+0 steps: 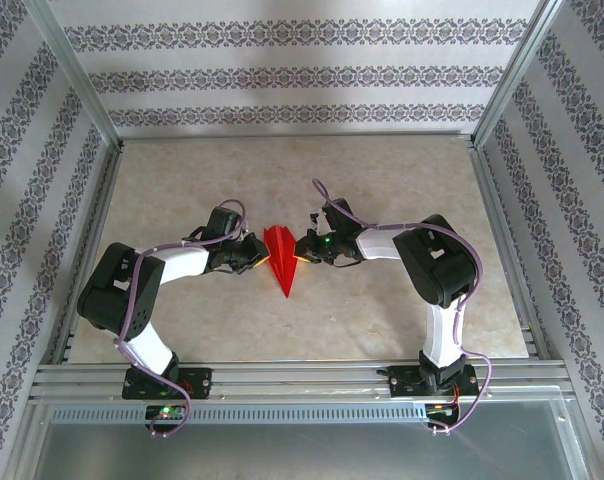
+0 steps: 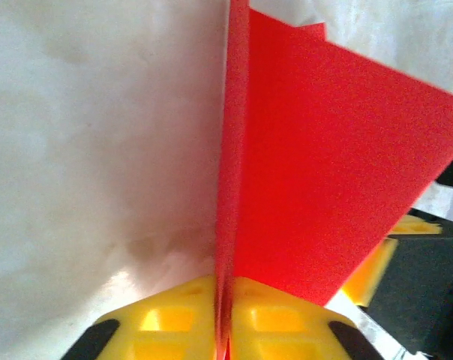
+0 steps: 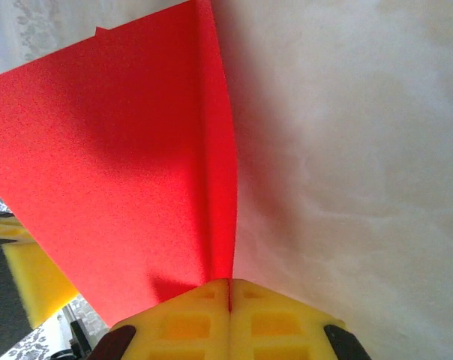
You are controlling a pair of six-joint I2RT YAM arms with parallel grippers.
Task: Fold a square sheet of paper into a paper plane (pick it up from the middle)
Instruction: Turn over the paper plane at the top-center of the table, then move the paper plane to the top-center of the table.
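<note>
top external: paper plane (image 1: 283, 262), red dart; left fingers (image 2: 174, 319) and right fingers (image 3: 189, 322) each clamped on one side, probably steadying it to sharpen the crease.

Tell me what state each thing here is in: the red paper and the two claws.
paper plane: folded into a narrow pointed dart, tip toward the arm bases, pinched from both sides.
left claw: shut on the paper plane, yellow pads pressed together over a red fold.
right claw: shut on the paper plane, at its opposite side.
</note>
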